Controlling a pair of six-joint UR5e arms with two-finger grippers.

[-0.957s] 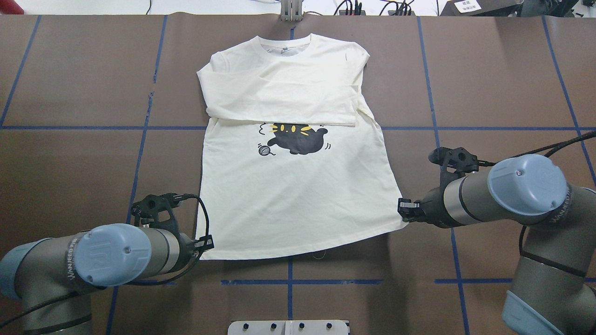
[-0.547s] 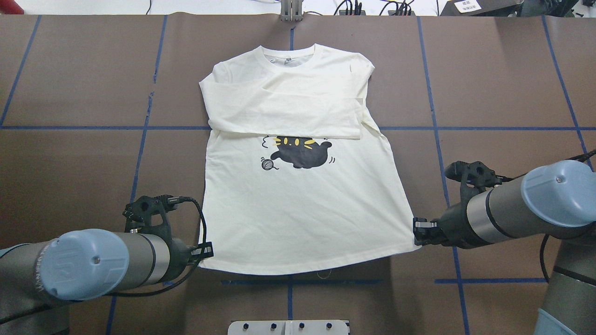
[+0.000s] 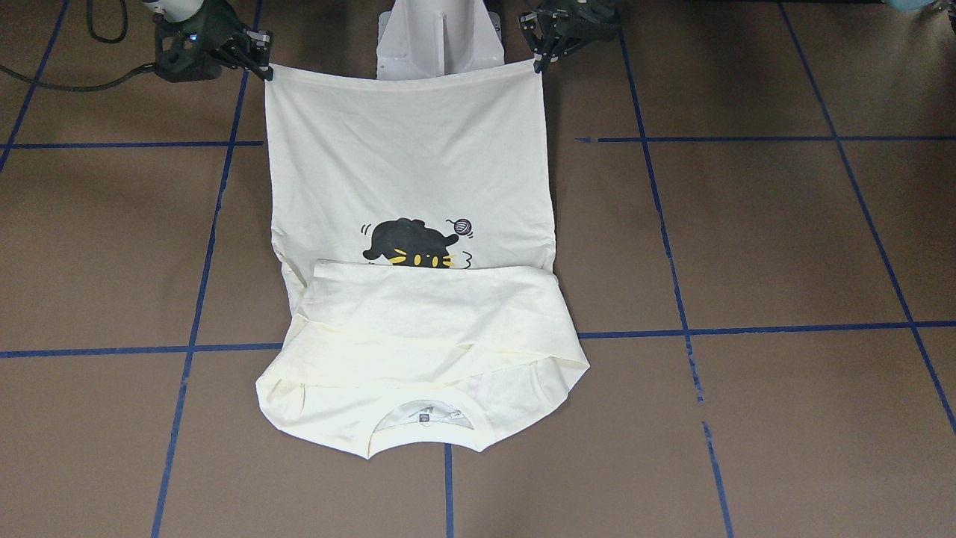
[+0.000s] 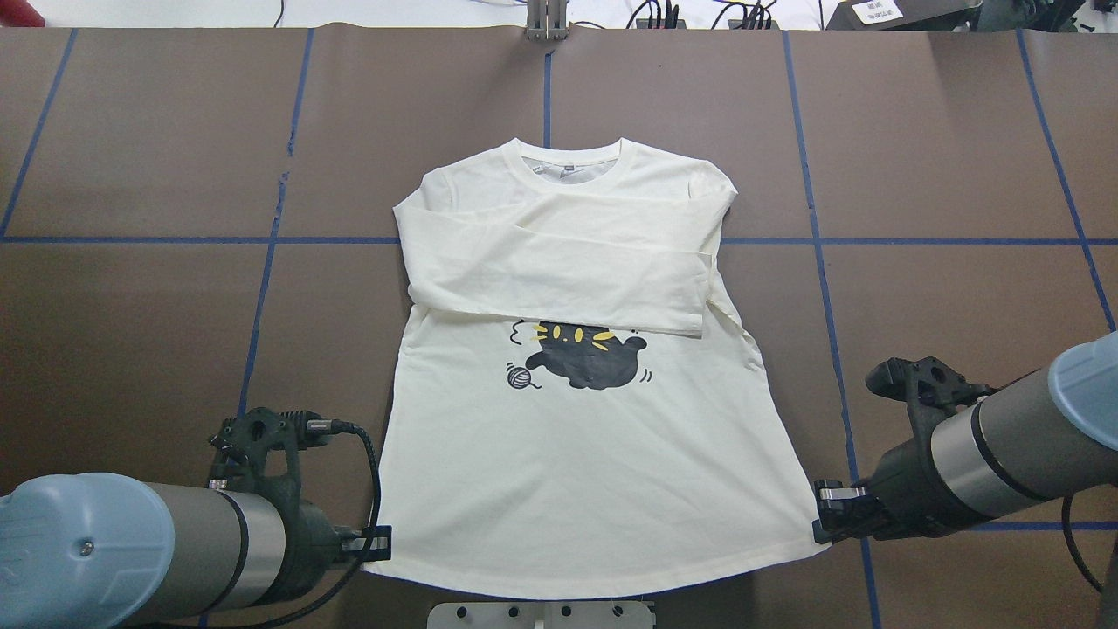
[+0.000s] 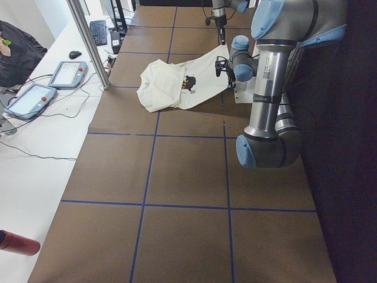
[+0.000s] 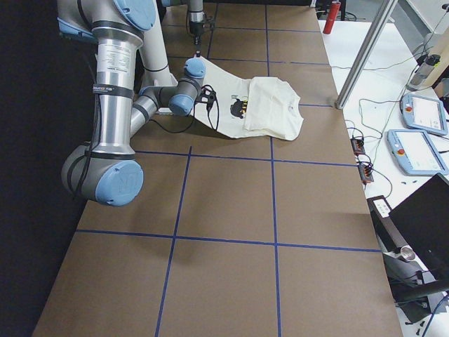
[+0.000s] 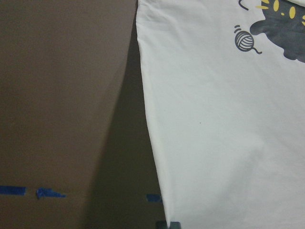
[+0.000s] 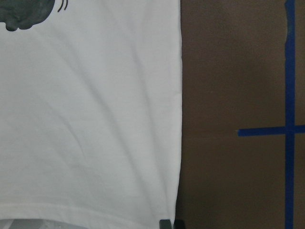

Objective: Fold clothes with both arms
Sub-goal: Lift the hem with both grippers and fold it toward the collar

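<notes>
The sleeves lie folded across the chest of the shirt (image 4: pixel 576 454) but the body is unfolded, so I judge the task about halfway. The left gripper (image 4: pixel 377 546) and right gripper (image 4: pixel 825 515) each pinch a hem corner, one either side of the robot's base (image 3: pixel 437 37). The shirt lies before the base, its long axis running straight out from it, collar pointing away.

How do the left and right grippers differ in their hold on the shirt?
The left gripper pinches the left hem corner of the shirt; the right gripper pinches the right corner. The left gripper sits slightly nearer the robot's base than the right gripper. Both are shut on the hem, stretched between them.
</notes>
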